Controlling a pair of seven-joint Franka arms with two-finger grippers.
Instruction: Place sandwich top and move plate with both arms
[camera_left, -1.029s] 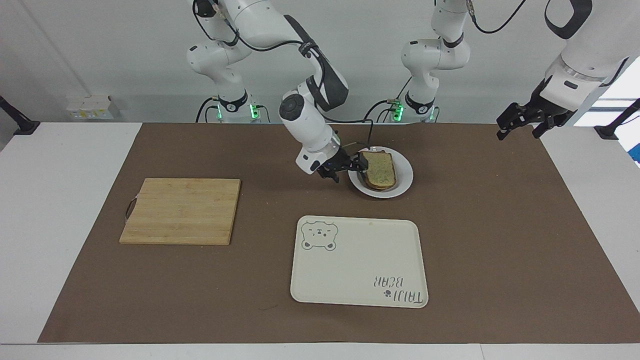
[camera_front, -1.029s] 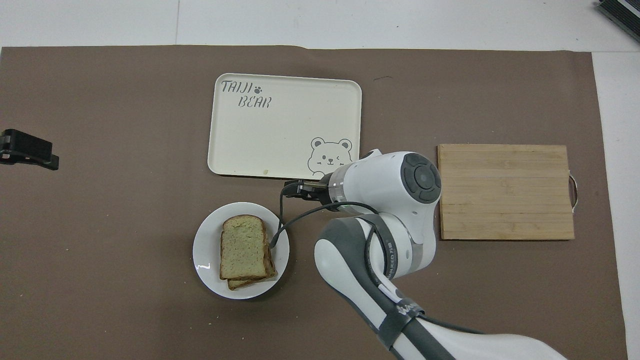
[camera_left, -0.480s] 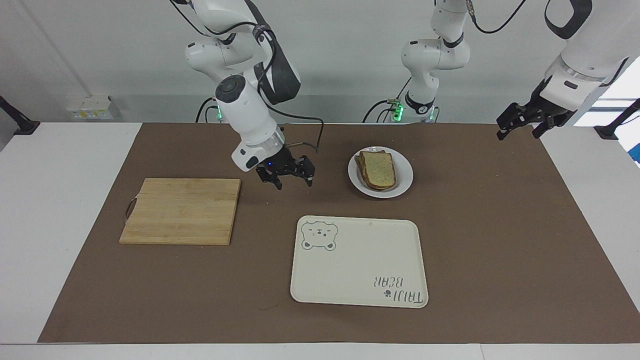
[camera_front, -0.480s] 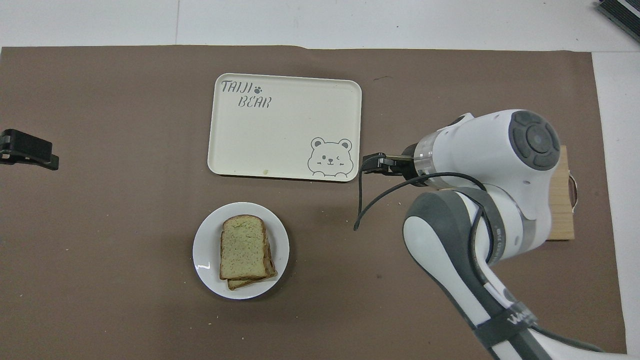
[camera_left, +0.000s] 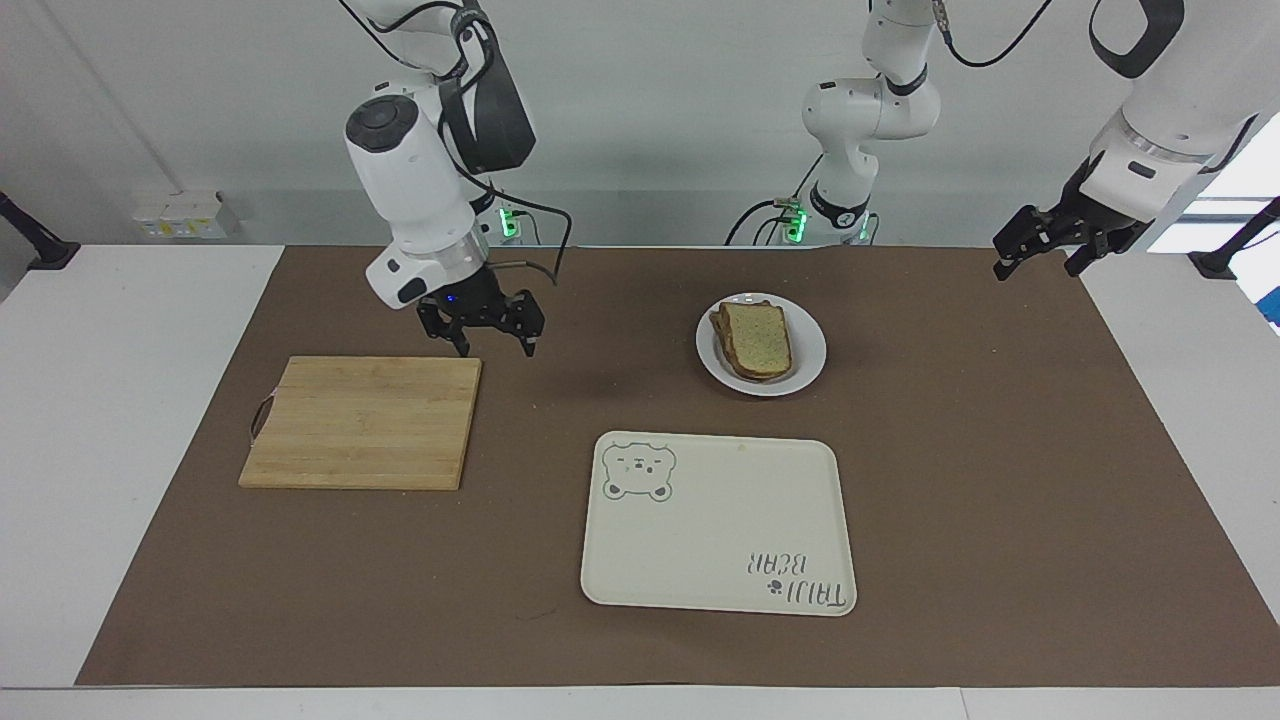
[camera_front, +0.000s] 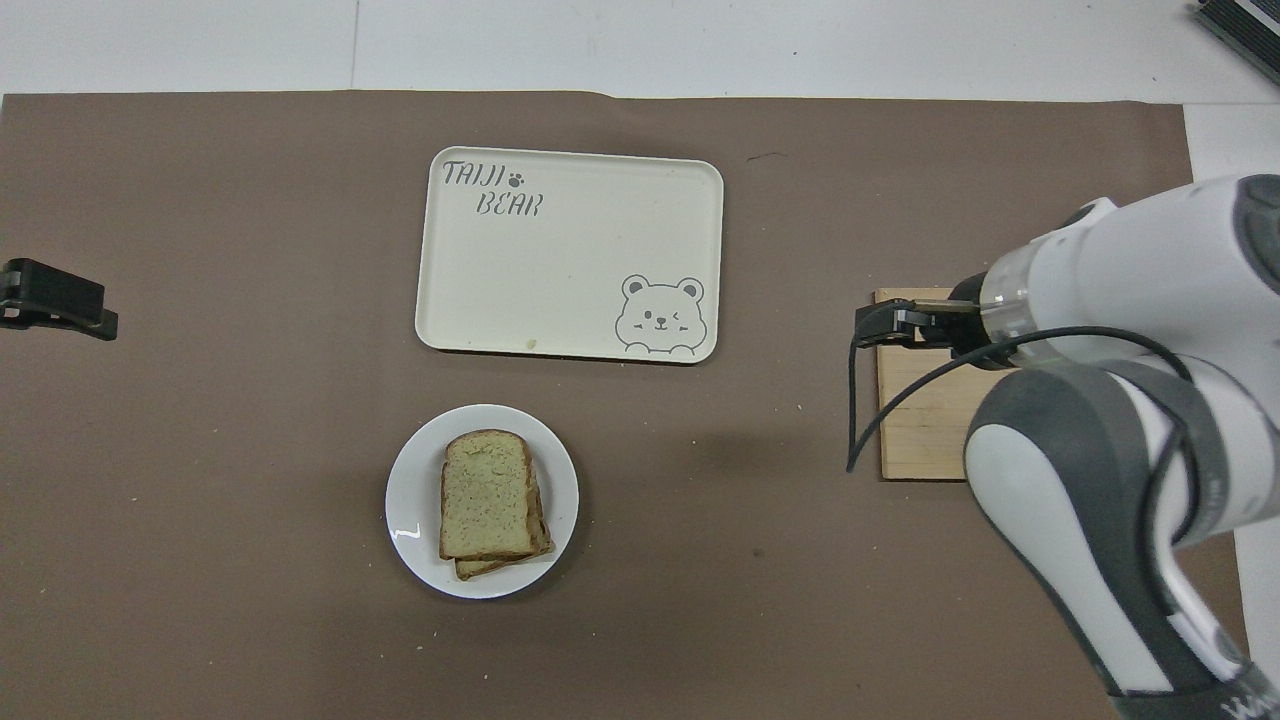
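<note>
Right gripper (camera_left: 492, 338) empty, fingers spread, up over cutting board (camera_left: 362, 422) corner. Sandwich top (camera_left: 758, 336) at gripper's 3 o'clock in facing view, well apart, stacked on plate (camera_left: 810, 350). Left gripper (camera_left: 1035, 255) waiting at mat edge, fingers open.

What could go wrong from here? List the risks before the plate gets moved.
1. The sandwich top sits skewed on the slice beneath, so it may slide off if the plate tilts.
2. The plate is low-rimmed and glossy; either gripper might slip on its edge.
3. The right gripper hangs over the cutting board's corner and the left gripper waits at the mat's edge, so badly timed approaches could nudge the plate.
</note>
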